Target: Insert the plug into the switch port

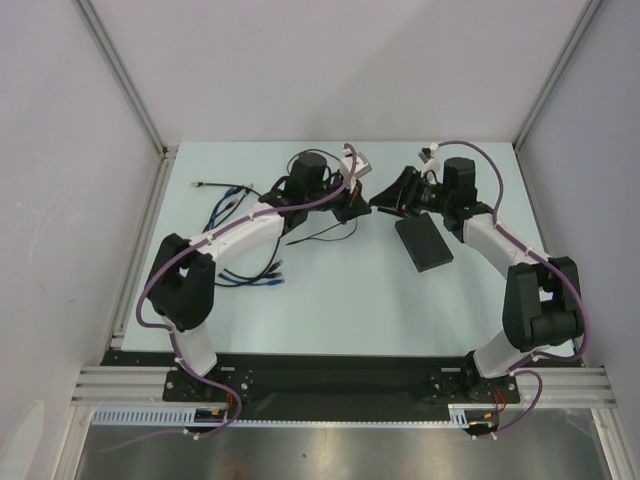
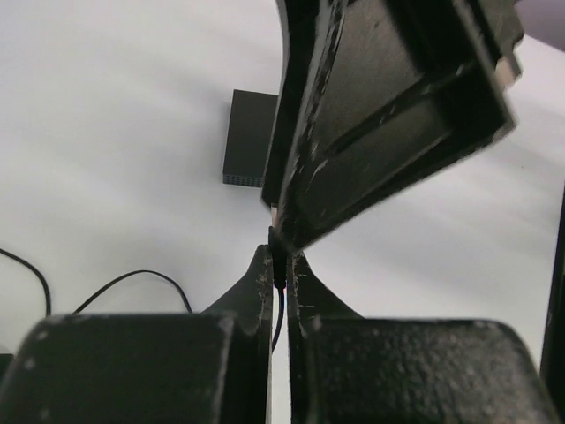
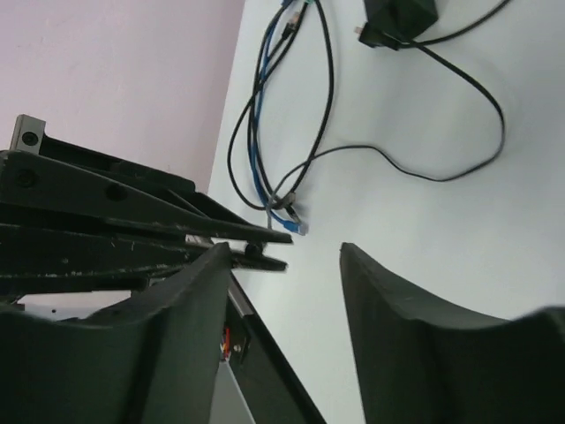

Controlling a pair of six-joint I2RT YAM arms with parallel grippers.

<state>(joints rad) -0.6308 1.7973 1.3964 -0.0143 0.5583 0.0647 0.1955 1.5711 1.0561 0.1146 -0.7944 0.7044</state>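
1. My left gripper (image 2: 280,258) has its jaws pressed together, pinching the plug on a thin black cable (image 2: 279,322).
2. My right gripper (image 3: 287,252) has its jaws spread and holds nothing. It sits nose to nose with the left.
3. The flat matte-black rectangular switch (image 1: 424,243) lies on the pale table (image 1: 330,300), at 4 o'clock from the right gripper and apart from both.
4. Risk: nothing steadies the switch, so a push could slide it.
5. Risk: held by its body, the plug may twist and miss the port.
6. Risk: the grippers are close enough to collide.
7. I see 0 containers, and the ports are too small to judge.
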